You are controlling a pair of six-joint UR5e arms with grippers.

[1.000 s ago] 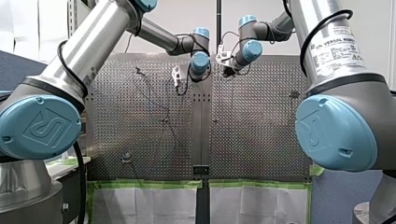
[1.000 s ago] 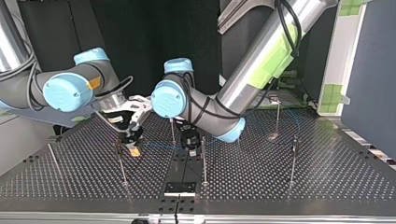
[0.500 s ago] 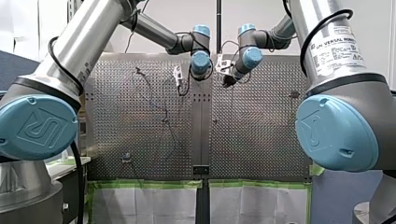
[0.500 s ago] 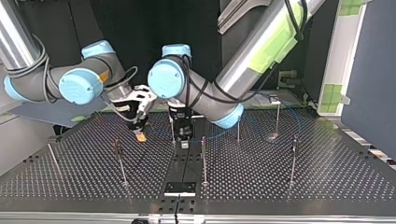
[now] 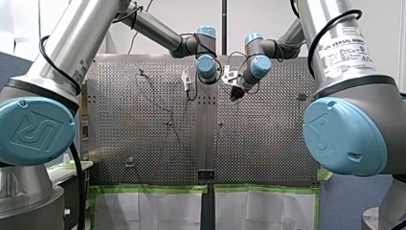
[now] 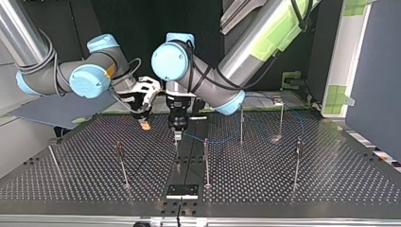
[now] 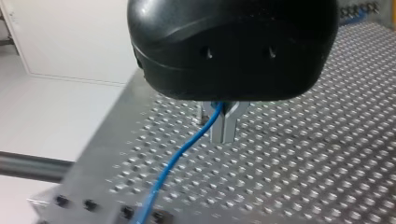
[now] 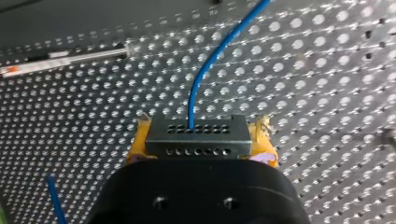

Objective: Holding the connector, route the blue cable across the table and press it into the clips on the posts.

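Blue cable point(image 7: 184, 147): a thin, light, limp wire. It is pinched between the closed metal fingers point(image 7: 231, 126) of my left gripper point(image 7: 224, 134) and sags from there toward the perforated table point(image 7: 327, 163). Its black multi-hole connector point(image 8: 196, 128) is rigid and sits clamped between the yellow pads point(image 8: 136, 149) of my right gripper point(image 8: 201, 142). In the top view both grippers hang at upper centre, and the cable trails rightward among the posts point(image 6: 241, 125). The connector looks the surest hold, as bare wire would probably slip.
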